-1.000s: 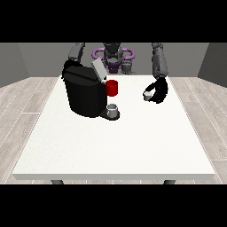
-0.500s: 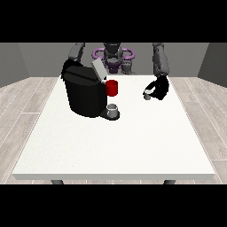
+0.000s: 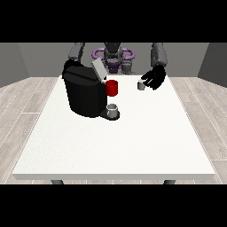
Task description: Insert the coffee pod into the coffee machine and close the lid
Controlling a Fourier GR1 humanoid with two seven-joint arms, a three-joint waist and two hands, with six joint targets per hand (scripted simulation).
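The hand at the view's right (image 3: 154, 77) grasps the coffee pod (image 3: 141, 85) above the worktop (image 3: 119, 142), right of the coffee machine (image 3: 84, 91), whose lid (image 3: 98, 70) stands raised.

Hand at the view's right (image 3: 155, 77) raised off the table at about 2 o'clock from table centre, forearm dropping from 12 o'clock, fingers curled toward 9 o'clock round a small grey pod (image 3: 141, 85). Other arm at 11 o'clock, its hand hidden.
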